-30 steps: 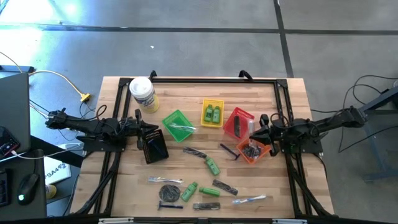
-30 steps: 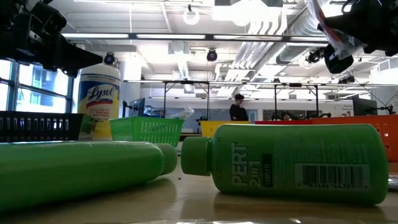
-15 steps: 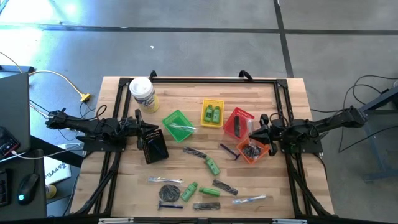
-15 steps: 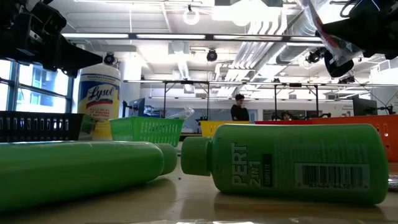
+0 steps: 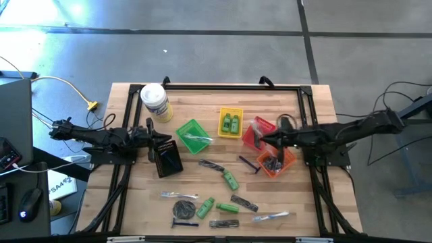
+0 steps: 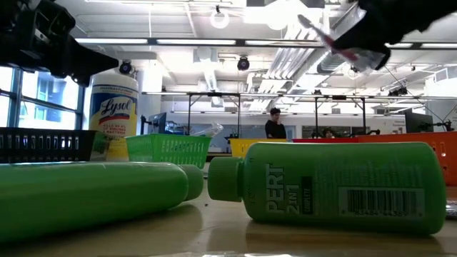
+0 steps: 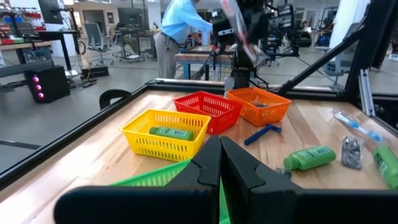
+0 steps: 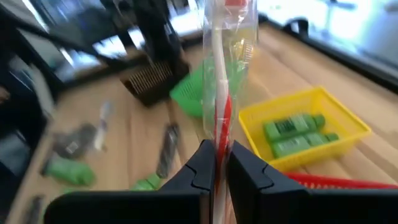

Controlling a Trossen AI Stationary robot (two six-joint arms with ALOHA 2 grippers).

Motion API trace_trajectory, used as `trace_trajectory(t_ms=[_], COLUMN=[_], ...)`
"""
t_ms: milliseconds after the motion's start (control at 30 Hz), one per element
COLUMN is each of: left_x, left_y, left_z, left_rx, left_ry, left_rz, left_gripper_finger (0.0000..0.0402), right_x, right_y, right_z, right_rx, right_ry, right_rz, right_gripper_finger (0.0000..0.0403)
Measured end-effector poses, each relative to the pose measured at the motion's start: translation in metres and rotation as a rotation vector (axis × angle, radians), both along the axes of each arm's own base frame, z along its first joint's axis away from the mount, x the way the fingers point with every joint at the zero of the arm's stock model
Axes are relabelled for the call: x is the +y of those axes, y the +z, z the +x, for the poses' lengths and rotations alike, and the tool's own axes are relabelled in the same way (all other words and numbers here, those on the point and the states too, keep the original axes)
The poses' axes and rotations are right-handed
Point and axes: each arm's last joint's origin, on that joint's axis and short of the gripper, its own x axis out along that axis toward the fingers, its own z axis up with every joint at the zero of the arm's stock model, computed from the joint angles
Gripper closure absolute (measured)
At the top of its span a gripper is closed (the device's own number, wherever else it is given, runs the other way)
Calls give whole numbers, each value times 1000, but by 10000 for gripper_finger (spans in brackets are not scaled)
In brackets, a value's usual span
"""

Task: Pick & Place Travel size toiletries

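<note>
Your right gripper (image 8: 216,163) pinches a long clear-wrapped red-and-white toothbrush (image 8: 224,68) upright above the red mesh basket (image 5: 258,129), the green mesh basket (image 5: 191,133) farther towards the pressed-shut left gripper (image 5: 151,140), which waits beside it

Worktop (image 5: 202,94) pale planked wood w/ satin sheen, matt black metal frame (image 5: 233,86) round it; baskets (image 7: 165,134) glossy plastic mesh, green bottles (image 6: 335,187) smooth semi-gloss plastic w/ printed labels, clear crinkly glossy film on wrapped toothbrush (image 8: 222,68), jaws matt black plastic.
</note>
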Motion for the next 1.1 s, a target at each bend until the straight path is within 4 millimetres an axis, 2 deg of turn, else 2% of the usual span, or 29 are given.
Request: trace_trajectory(t_ms=[233, 467, 600, 833, 1100], left_x=[0, 0, 0, 0, 0], left_y=[1, 1, 1, 1, 1], left_z=[0, 0, 0, 0, 0], left_rx=[-15, -13, -6, -12, -14], left_ry=[0, -1, -2, -4, -5], left_rz=[-4, -4, -4, -32, -32], left_gripper_finger=[402, 402, 402, 402, 402], right_x=[-7, -22, -32, -43, -43], right_y=[26, 41, 41, 30, 33], right_z=[62, 133, 169, 219, 264], right_rx=[278, 393, 517, 721, 715], right_ry=[14, 37, 46, 70, 142], right_rz=[-11, -147, -166, -124, -160], right_gripper_finger=[383, 381, 381, 381, 381])
